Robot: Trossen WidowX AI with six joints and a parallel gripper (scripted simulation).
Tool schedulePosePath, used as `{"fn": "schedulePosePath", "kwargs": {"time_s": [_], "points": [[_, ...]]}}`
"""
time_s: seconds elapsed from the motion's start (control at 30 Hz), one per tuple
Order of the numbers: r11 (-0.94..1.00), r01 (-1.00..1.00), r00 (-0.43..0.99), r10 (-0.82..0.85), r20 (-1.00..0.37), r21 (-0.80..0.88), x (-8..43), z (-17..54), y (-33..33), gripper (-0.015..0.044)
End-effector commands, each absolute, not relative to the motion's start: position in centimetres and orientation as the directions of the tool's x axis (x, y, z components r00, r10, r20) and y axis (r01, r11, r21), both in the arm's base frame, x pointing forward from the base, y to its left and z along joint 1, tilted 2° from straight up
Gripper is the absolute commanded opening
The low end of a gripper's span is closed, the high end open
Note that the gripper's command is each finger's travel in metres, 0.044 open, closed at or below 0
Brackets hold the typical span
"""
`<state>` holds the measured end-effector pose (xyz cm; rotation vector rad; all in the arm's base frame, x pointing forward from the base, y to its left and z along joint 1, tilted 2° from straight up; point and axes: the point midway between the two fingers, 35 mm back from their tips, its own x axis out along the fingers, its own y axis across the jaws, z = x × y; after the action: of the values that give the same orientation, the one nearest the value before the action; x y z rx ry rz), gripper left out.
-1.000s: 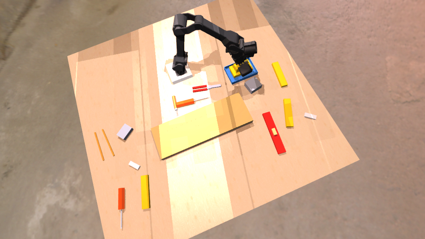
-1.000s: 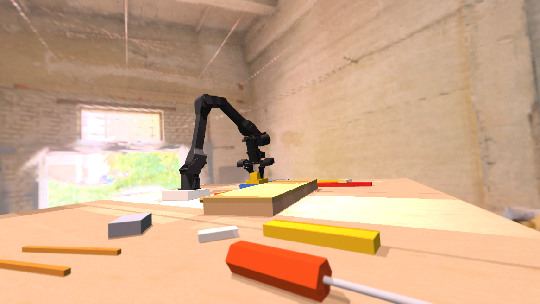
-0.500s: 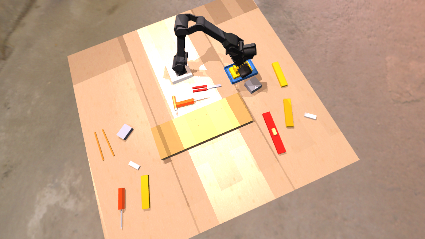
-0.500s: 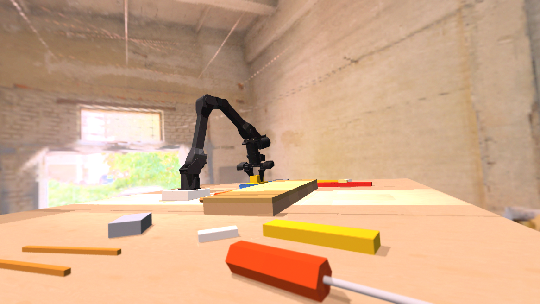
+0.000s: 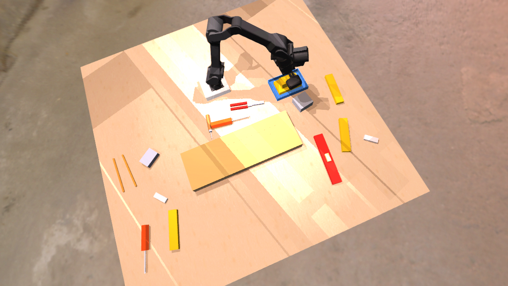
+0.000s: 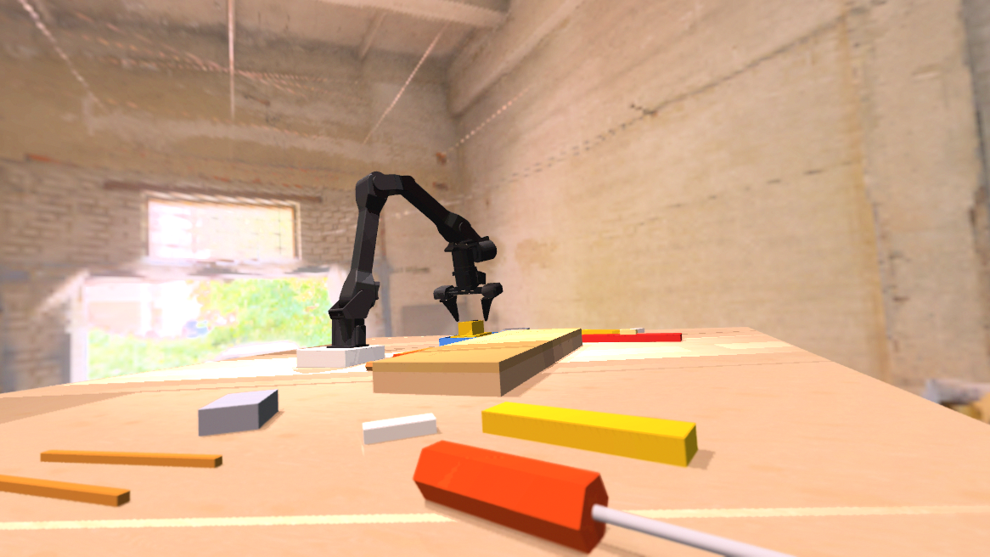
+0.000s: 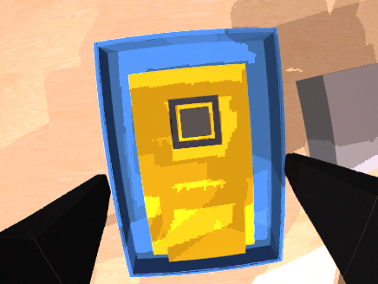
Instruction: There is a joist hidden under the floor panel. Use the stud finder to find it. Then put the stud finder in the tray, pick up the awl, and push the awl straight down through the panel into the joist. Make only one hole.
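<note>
The yellow stud finder (image 5: 280, 87) (image 6: 470, 329) (image 7: 145, 130) lies flat inside the blue tray (image 5: 285, 96) (image 6: 452, 340) (image 7: 265, 100), with its dark square window facing up. My gripper (image 6: 471, 317) (image 7: 198, 173) is open above it, with one fingertip off each side and nothing held. In the top view the hand partly covers the stud finder. The awl (image 5: 208, 123), with a slim orange handle and a short steel spike, lies beside the floor panel (image 5: 262, 137) (image 6: 435, 357), near its back edge. The joist is hidden under the panel.
A grey block (image 5: 302, 102) (image 7: 352, 104) stands close beside the tray. An orange screwdriver (image 5: 221, 123) lies right beside the awl, and red-handled pliers (image 5: 238, 106) lie behind it. A red level (image 5: 326, 158) and yellow bars (image 5: 333, 88) (image 5: 344, 135) lie to the right.
</note>
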<state>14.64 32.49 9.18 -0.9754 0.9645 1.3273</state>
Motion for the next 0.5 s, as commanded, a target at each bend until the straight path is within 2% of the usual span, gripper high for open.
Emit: {"fn": "schedulePosePath", "kwargs": {"time_s": [0.0, 0.17, 0.47], "points": [[0.009, -1.000, 0.029, 0.336, -0.941, -0.027, 14.6, 14.4, 32.3, 0.0440], [0.044, -0.999, 0.041, 0.332, -0.942, -0.028, 15.6, 13.6, 31.7, 0.0440], [0.475, -0.880, 0.121, 0.205, -0.971, -0.009, 24.3, 11.5, 19.1, 0.0440]]}}
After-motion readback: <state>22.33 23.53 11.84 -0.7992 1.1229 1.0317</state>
